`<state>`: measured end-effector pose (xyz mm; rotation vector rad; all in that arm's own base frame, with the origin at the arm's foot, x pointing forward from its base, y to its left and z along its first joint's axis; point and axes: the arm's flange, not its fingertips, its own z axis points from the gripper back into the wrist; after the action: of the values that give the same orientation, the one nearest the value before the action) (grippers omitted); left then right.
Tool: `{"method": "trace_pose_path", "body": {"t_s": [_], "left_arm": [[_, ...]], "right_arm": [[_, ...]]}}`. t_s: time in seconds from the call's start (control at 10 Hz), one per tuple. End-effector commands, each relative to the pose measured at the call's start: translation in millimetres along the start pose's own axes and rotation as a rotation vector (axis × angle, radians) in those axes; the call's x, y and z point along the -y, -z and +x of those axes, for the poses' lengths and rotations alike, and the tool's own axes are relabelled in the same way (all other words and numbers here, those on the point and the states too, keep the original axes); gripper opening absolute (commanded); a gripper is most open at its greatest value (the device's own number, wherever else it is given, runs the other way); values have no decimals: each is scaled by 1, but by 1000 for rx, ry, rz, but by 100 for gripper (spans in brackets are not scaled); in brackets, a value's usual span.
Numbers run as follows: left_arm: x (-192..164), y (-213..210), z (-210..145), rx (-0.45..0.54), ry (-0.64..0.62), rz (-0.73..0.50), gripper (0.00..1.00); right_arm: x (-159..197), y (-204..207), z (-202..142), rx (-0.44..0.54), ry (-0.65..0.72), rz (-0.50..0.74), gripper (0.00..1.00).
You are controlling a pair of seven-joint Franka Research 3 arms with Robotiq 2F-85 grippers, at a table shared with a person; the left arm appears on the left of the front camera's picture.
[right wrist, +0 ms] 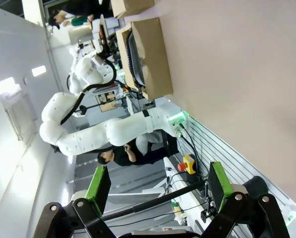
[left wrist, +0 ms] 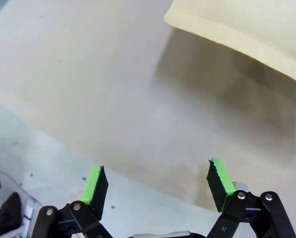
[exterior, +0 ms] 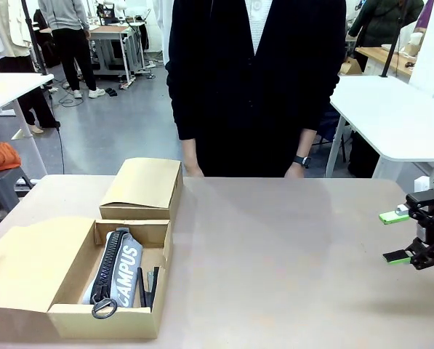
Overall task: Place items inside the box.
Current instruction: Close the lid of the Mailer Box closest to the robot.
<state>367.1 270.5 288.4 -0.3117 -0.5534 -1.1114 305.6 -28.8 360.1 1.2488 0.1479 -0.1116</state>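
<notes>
Box open at table's near left; grey pouch and a black stapler inside. Right gripper wide, empty, far right. Left gripper wide, empty.

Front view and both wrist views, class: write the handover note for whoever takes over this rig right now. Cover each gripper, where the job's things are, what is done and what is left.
Left gripper: open, empty, hanging over the table edge.
Right gripper: open, empty, at the right side of the table.
Open box at front left holds the grey CAMPUS pouch, with dark items beside it, too hidden to name. A second, closed box stands behind it.
The person stands at the far side, hands at the table edge.
Done: those items are in.
Left: no other loose items show on the table; check that everything is packed.
</notes>
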Motion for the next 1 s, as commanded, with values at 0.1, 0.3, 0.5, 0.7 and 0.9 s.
{"method": "trace_pose_path", "body": {"t_s": [0.1,0.3,0.5,0.7,0.9], "left_arm": [[0,7,6,43,92,-48,100],[1,12,15,130,124,-95,100],[2,8,22,240,118,-124,100],[8,-1,29,345,115,-158,100],[24,-12,43,470,152,-223,100]], "right_arm": [[-5,-1,-1,4,13,15,100],[-5,-1,-1,4,13,15,100],[-5,-1,-1,4,13,15,100],[-5,-1,-1,4,13,15,100],[-5,-1,-1,4,13,15,100]]}}
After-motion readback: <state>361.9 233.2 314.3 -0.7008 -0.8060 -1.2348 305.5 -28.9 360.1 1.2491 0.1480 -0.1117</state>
